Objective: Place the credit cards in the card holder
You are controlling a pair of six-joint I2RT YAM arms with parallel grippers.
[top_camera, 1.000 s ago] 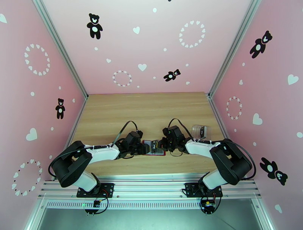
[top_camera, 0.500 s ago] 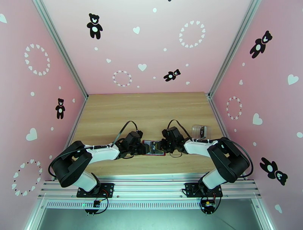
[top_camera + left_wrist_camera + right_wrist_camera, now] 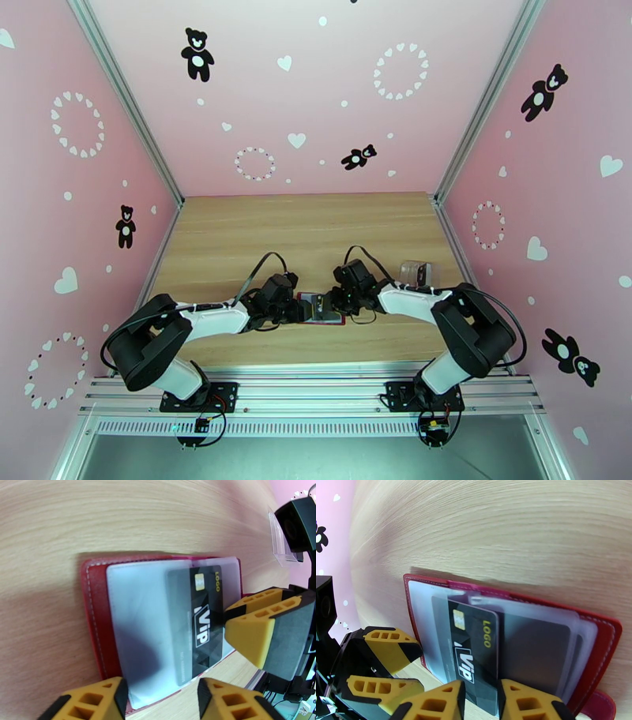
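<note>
The card holder (image 3: 320, 309) lies open on the wood between the two grippers, red leather (image 3: 94, 618) with frosted pocket sleeves. A black VIP credit card (image 3: 201, 610) (image 3: 474, 653) sits partly inside a sleeve, its printed end sticking out. A second dark card (image 3: 537, 657) shows dimly through a sleeve beside it. My right gripper (image 3: 480, 697) is open, its fingertips on either side of the VIP card's outer end. My left gripper (image 3: 160, 693) is open at the holder's opposite edge, over the sleeve's rim. The left fingers (image 3: 389, 649) also appear in the right wrist view.
A clear plastic case (image 3: 415, 274) (image 3: 280, 547) stands on the table to the right, behind the right arm. Bare wood stretches from the holder to the pink back wall. The metal rail with the arm bases runs along the near edge.
The right gripper's jaws have parted from shut, letting go of the VIP card. The right wrist shifted slightly left and back. The left arm stayed still.
</note>
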